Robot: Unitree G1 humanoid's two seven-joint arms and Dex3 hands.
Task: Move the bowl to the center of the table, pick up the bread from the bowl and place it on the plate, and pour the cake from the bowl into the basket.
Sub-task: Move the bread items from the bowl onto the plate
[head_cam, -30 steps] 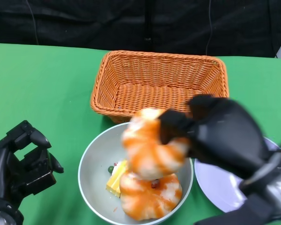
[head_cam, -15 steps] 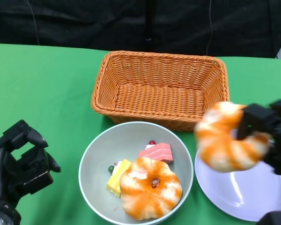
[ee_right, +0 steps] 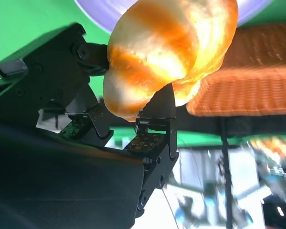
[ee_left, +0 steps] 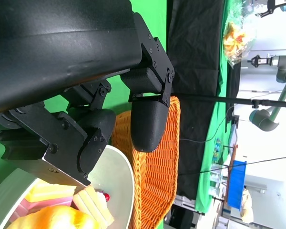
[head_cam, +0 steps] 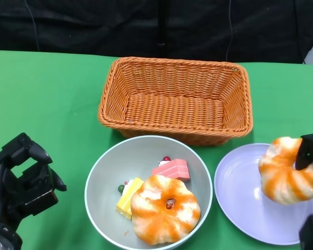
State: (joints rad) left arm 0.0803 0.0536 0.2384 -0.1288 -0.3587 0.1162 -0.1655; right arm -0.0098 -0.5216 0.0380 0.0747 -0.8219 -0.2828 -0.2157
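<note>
One bread (head_cam: 288, 178) in right hand (head_cam: 309, 152), above plate (head_cam: 240, 200).

The table (head_cam: 47, 94) is covered in bright green. The basket (head_cam: 175, 99) is woven in orange wicker. The bowl (head_cam: 101, 179) is coloured pale grey-green, the plate (head_cam: 240, 192) pale lilac. Both breads (head_cam: 164, 208) (head_cam: 287, 174) are streaked orange and white. The cakes are seen in pink (head_cam: 172, 169) and yellow (head_cam: 129, 197). Both hands (head_cam: 21, 179) (head_cam: 309, 151) are finished in black.
</note>
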